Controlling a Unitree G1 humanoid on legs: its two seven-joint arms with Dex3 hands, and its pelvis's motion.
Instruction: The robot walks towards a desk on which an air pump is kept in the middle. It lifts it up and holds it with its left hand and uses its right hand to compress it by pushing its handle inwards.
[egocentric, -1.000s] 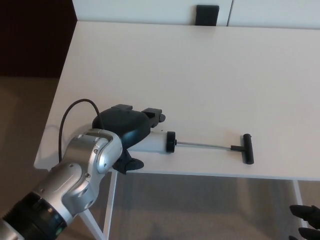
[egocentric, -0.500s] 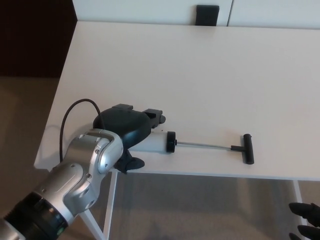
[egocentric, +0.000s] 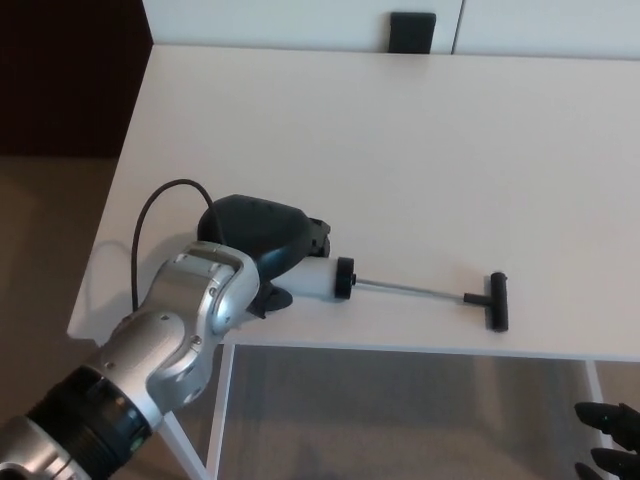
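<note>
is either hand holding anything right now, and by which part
The left hand wraps the white barrel of the air pump at its left end, on the white desk. Its black T-handle is free. The right hand holds nothing.

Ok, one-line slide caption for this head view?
Left hand closes over the air pump barrel near the white desk edge; handle extended, right hand low, off the desk.
</note>
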